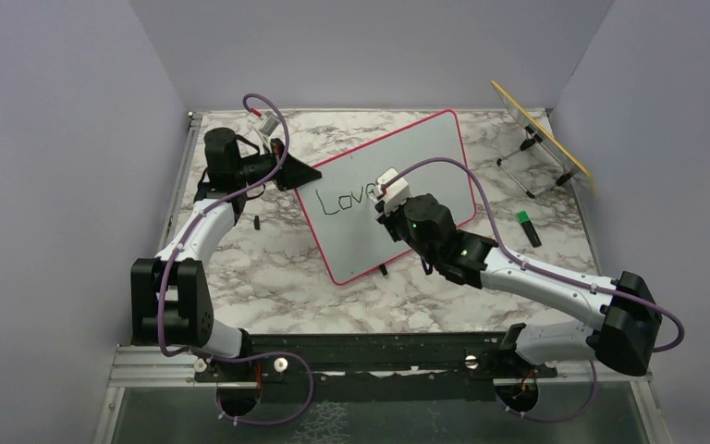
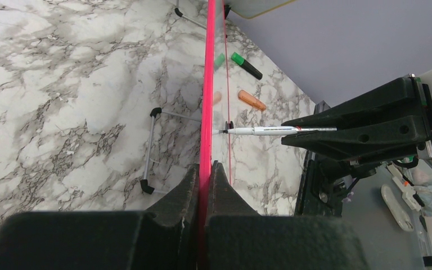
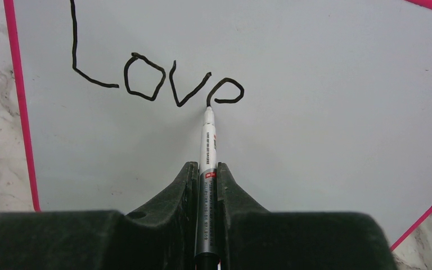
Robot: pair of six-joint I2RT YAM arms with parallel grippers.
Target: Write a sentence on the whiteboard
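The whiteboard (image 1: 425, 157), white with a pink-red frame, stands tilted in the middle of the marble table. My left gripper (image 1: 307, 172) is shut on its left edge; in the left wrist view the pink frame (image 2: 207, 84) runs edge-on between the jaws of the left gripper (image 2: 206, 166). My right gripper (image 3: 206, 166) is shut on a white and grey marker (image 3: 207, 152). The marker tip touches the board at the foot of the part-drawn "e". The sentence (image 3: 146, 73) reads "Love" in black, with the last letter unfinished. It also shows in the top view (image 1: 347, 197).
A yellow-edged panel on a wire stand (image 1: 541, 139) stands at the back right. A green and black marker (image 1: 528, 228) lies right of the board. An orange cap (image 2: 251, 100) lies near that marker, and a wire stand (image 2: 149, 147) lies on the table behind the board.
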